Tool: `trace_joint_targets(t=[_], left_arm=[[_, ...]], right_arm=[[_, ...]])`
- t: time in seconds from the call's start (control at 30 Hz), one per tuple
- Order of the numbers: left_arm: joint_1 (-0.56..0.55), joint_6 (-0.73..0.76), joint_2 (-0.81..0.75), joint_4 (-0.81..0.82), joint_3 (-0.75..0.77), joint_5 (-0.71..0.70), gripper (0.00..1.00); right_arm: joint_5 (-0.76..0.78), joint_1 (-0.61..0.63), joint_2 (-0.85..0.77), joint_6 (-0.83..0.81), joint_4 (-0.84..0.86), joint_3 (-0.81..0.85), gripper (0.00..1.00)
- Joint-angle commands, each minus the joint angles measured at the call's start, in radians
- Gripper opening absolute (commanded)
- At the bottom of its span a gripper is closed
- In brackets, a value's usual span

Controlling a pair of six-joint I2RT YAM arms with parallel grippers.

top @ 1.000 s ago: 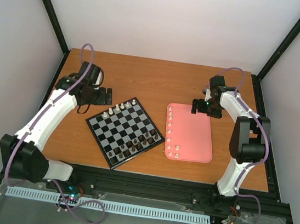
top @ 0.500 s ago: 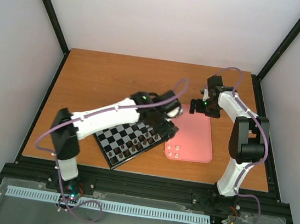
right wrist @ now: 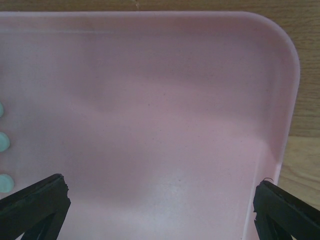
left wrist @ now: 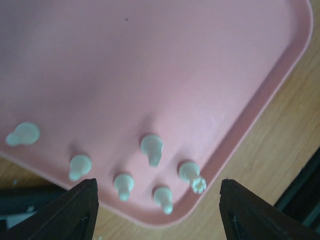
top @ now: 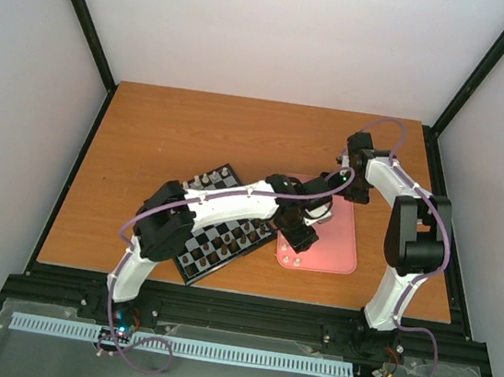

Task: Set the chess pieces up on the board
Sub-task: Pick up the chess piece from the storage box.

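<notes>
The left gripper [left wrist: 158, 186] hangs with its jaws wide apart and nothing between them, above the tray [left wrist: 175, 75] corner nearest the table's near edge. A cluster of cream chess pieces [left wrist: 151, 148] stands there. The right gripper [right wrist: 160, 200] is even wider and empty over the tray's far end. More white pieces already stand on the board [top: 226, 241], which sits left of the tray along the near edge.

These figures look very light, hard and smooth, so I'd expect them to tip or squirt out under a clumsy pinch. The best hold is probably across the narrow stem from straight above, closing gently. The crown-topped piece [left wrist: 199, 185] stands only a little apart from its neighbours, so a lone outlier such as the far-left one [left wrist: 23, 134] seems safer to start with
</notes>
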Motion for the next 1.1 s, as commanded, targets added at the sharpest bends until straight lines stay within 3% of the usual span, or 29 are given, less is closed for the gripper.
trace_joint_targets(t=[0.0,0.37,0.5,0.93,1.07], left_arm=[[-0.014,0.057,0.074,0.049,0.084,-0.002,0.66],[-0.014,0.067,0.137,0.068,0.08,0.005,0.55],[-0.014,0.07,0.14,0.063,0.074,0.013,0.46],[-0.014,0.074,0.13,0.074,0.009,0.004,0.5],[-0.014,0.074,0.134,0.08,0.009,0.001,0.44]], right_arm=[[0.015,0.006,-0.041,0.009,0.014,-0.008,1.0],[0.025,0.006,-0.039,0.003,0.007,-0.003,1.0],[0.024,0.006,-0.035,0.005,0.008,-0.003,1.0],[0.026,0.006,-0.032,0.0,0.006,-0.002,1.0],[0.026,0.006,-0.03,0.0,0.007,-0.001,1.0]])
